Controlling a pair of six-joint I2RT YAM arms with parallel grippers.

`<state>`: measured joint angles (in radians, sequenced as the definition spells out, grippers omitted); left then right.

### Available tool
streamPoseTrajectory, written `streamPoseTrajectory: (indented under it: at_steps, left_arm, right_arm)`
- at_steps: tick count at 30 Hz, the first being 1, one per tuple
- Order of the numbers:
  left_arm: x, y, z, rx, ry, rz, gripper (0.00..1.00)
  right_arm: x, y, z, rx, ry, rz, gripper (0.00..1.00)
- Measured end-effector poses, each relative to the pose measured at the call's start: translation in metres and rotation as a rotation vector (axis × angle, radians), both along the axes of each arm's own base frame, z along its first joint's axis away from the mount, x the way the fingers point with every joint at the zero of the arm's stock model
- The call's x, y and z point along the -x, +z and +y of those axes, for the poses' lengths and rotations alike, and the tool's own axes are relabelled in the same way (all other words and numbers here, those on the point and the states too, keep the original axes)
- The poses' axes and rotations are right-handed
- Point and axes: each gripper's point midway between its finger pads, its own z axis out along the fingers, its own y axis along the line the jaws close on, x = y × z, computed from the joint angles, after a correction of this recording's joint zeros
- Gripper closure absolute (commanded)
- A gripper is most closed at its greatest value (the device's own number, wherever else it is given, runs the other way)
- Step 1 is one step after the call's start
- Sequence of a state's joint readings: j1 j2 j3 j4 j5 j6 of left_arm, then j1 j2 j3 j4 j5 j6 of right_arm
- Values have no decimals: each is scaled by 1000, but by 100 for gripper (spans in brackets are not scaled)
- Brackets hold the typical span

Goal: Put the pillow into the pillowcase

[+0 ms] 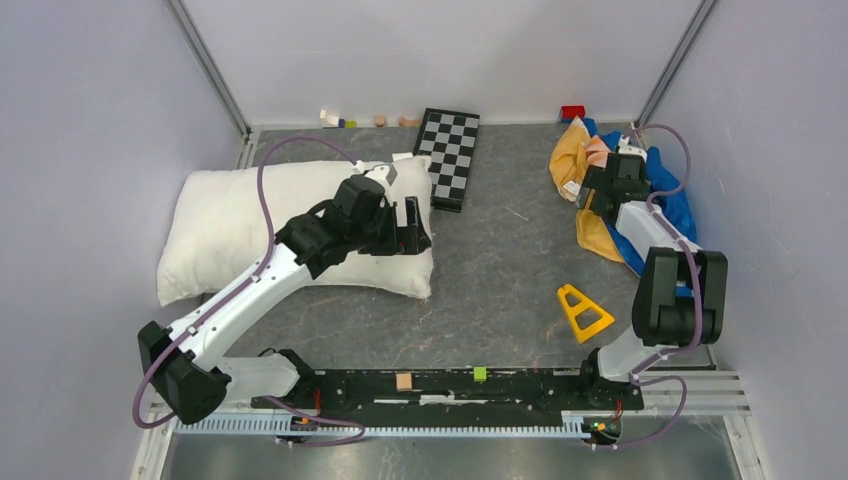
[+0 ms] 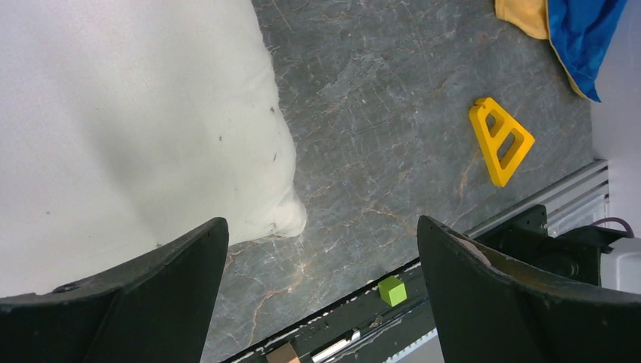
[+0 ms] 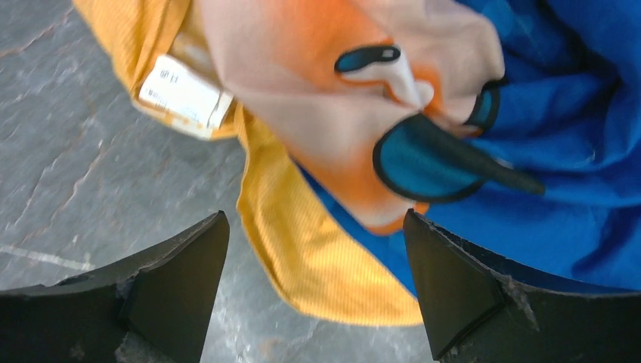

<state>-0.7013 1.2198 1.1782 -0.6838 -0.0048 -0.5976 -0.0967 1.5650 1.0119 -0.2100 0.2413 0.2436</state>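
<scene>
Pillow and cover lie well apart on the grey desk (image 1: 500, 260) as we look down on the two arms. The pillow (image 1: 230, 225) lies flat at the left, bare and outside its cover, with the left arm reaching across it. The left pincer (image 2: 321, 227) hangs over the pillow's near right corner, jaws spread wide and gripping nothing. At the far right, the orange-yellow pillowcase (image 1: 570, 160) sits crumpled in a heap, its other side blue – a white label shows at its edge in the right wrist view. The right pincer (image 3: 316, 219) hovers just above that heap, its jaws also wide apart with no fabric caught between them. A checkered board (image 1: 448, 155) lies between the two at the far side, just beside the pillow, and a yellow triangular piece (image 1: 584, 312) rests near the right arm.
</scene>
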Motion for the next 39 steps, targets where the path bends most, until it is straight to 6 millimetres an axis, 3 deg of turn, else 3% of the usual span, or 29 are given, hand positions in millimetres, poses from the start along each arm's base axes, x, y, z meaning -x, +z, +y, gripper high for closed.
streamPoseTrajectory:
  at_steps: [3,6,8,12,15,18,20,23,27,31,34,36,39]
  left_arm:
    - [3,5,0,13,-8,-8,0]
    - [4,6,0,15,-8,-9,0]
    - [4,6,0,15,-10,-8,0]
    - [5,4,1,11,-11,-1,0]
    - [7,3,2,7,-11,4,0]
    - [7,3,2,6,-11,5,1]
    - [7,3,3,5,-11,6,1]
    - [7,6,2,6,-11,4,1]
    - [2,20,-2,25,-14,-18,1]
    - [-3,34,-6,42,-19,-46,0]
    - [-5,43,-9,54,-27,-63,0]
    - [-5,47,-11,62,-35,-69,0]
    - [-5,50,-13,74,-44,-73,0]
  right_arm:
    - [-18,-8,-10,27,-15,7,12]
    - [-40,-17,-14,38,-10,20,26]
    - [-56,-25,-15,40,-3,37,45]
    - [-62,-33,-15,35,8,71,98]
    - [-66,-23,-12,29,25,79,100]
    - [-71,6,-7,24,39,45,100]
    - [-73,36,2,18,64,1,100]
    - [-75,102,26,-1,123,-115,100]
    - [-72,221,74,-55,239,-363,100]
    - [-39,344,138,-166,401,-645,100]
    - [-4,409,176,-253,506,-817,100]
    - [18,436,193,-310,563,-890,100]
    - [34,455,197,-355,582,-946,100]
